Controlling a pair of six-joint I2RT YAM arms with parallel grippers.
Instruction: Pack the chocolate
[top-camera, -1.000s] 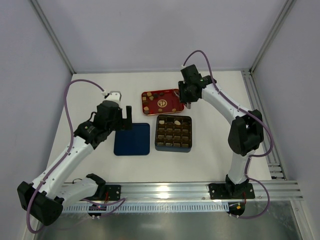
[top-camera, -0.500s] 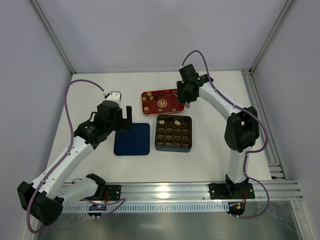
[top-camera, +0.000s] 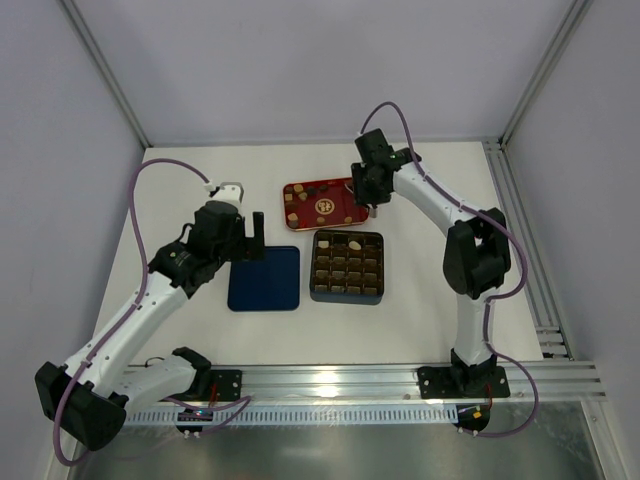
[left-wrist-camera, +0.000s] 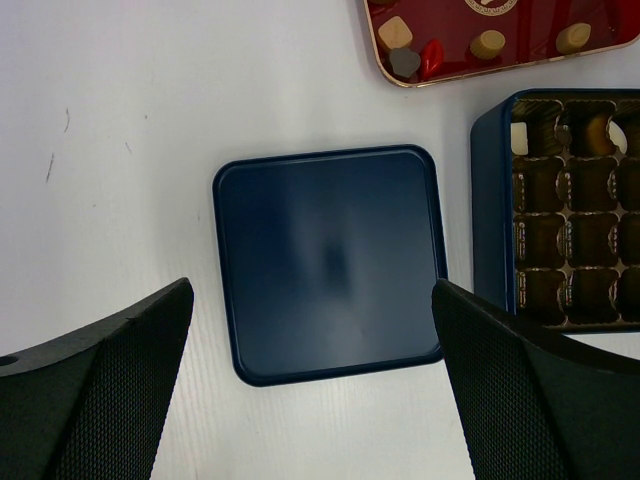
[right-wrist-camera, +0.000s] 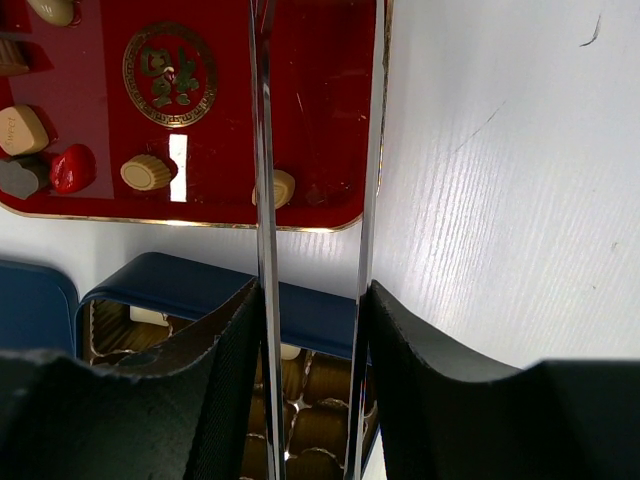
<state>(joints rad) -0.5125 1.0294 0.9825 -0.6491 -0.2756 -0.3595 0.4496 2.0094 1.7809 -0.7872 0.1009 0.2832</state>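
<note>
Right end effector (right-wrist-camera: 318, 100) narrowly parted, empty, over red tray (right-wrist-camera: 90, 70)
One chocolate (right-wrist-camera: 280, 187) close at its 9 o'clock; blue lid (left-wrist-camera: 330, 262) at box's (left-wrist-camera: 490, 200) 9 o'clock

Chocolate (right-wrist-camera: 147, 172): small tan round and squarish pieces lying loose on red tray (right-wrist-camera: 320, 100); a couple of pale ones sitting in gridded box (right-wrist-camera: 170, 278) cells.

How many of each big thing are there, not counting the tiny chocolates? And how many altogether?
Red tray: 1
Blue lid: 1
Gridded box: 1
Robot arms: 2
Total: 5
</note>
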